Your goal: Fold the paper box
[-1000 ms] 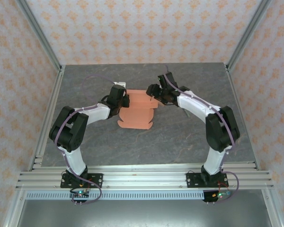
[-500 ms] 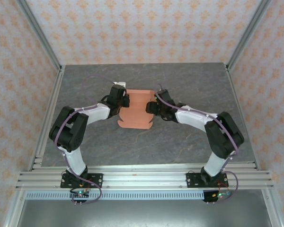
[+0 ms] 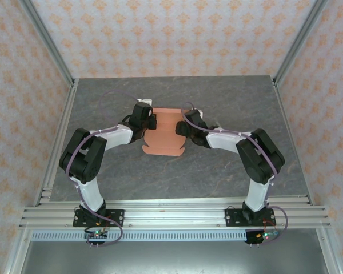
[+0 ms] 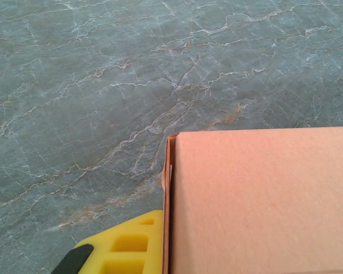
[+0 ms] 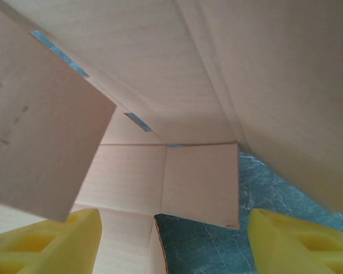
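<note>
The paper box [image 3: 163, 140] is salmon-orange card lying half folded in the middle of the grey table, its far part raised. My left gripper [image 3: 150, 121] is shut on the box's upright left wall. In the left wrist view one yellow finger [image 4: 128, 245] presses against the outside of that wall [image 4: 263, 200], and the other finger is hidden behind the card. My right gripper [image 3: 180, 129] is at the box's right side, reaching in under the raised flaps [image 5: 200, 182]. Its yellow fingers [image 5: 46, 240] stand wide apart, open [image 5: 171, 242], with bare card floor and a patch of table between them.
The marbled grey table [image 3: 228, 165] extends around the box on all sides. Aluminium frame posts [image 3: 60, 68] stand at the back corners, and a rail [image 3: 171, 214] runs along the near edge by the arm bases. Patterned walls enclose the space.
My right gripper has come down from above the box's far right corner into its right side, with the jaws widening. The left gripper and its grip have not moved.
</note>
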Controlling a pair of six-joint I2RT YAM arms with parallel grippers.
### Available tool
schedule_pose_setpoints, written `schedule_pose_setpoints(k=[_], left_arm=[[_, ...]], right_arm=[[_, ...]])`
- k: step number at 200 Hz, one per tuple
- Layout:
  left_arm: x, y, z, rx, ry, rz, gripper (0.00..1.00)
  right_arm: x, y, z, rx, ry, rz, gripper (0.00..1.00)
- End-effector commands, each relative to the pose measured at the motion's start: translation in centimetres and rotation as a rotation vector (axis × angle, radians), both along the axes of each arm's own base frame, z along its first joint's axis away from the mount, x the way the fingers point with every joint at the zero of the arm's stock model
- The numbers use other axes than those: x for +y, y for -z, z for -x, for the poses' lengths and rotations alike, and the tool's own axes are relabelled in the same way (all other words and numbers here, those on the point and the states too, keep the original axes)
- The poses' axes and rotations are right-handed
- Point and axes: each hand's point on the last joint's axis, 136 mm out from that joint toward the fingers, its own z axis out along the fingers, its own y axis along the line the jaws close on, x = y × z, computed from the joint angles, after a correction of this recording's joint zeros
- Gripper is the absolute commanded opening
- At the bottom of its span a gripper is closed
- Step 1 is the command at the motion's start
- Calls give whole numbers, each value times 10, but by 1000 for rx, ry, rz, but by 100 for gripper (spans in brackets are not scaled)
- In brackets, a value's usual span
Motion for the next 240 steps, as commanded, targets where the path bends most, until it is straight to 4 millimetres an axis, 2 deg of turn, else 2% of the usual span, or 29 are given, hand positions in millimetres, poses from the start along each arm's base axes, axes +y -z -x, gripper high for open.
schedule_pose_setpoints(k=[1, 28, 86, 125, 201, 218, 240], left_arm=[[-6, -27, -6, -60, 4, 39, 4], [-7, -26, -6, -57, 7, 43, 4], [-7, -24, -6, -53, 6, 44, 4], [-8, -26, -6, -57, 10, 45, 4], [-7, -29, -4, -59, 10, 50, 3], [-6, -29, -4, -61, 6, 48, 4], [-4, -29, -4, -61, -1, 40, 3]], right_arm=[[7, -20, -22, -88, 18, -41, 67], [11, -28, -26, -122, -2, -59, 64], [35, -41, -22, -162, -107, -160, 52], [45, -27, -22, -140, -128, -187, 45], [59, -3, -17, -113, -157, -202, 37], [57, -4, -16, -115, -158, -189, 37], [46, -17, -12, -140, -160, -135, 38]])
